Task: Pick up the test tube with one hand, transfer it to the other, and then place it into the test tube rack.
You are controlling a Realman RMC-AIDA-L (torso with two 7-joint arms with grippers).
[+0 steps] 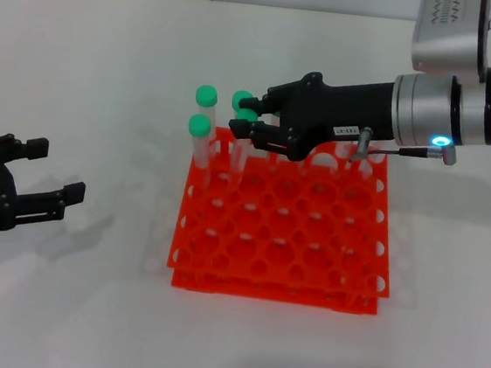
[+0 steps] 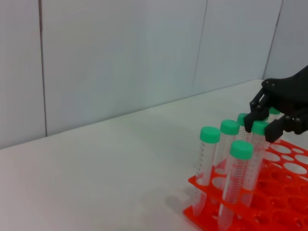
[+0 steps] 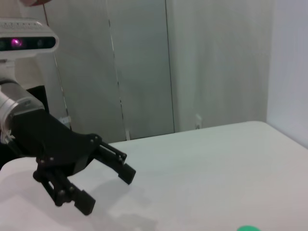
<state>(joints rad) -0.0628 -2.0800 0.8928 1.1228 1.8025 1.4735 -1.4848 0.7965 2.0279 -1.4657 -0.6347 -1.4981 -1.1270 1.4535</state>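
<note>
A: What sits farthest left?

B: The left gripper, low over the white table, well apart from the test tube rack. Its fingers are spread, with nothing between them.

A: And the rack?

B: The orange-red grid stands mid-table. Green-capped tubes stand upright in its far left corner.

A: Where's the test tube?

B: The test tube stands among those, its green cap between the fingertips of the right gripper, which reaches in from the right above the rack's far edge.

A: Clamped on it?

B: The fingers sit close around the cap; I can't tell whether they are pressing it.
</note>
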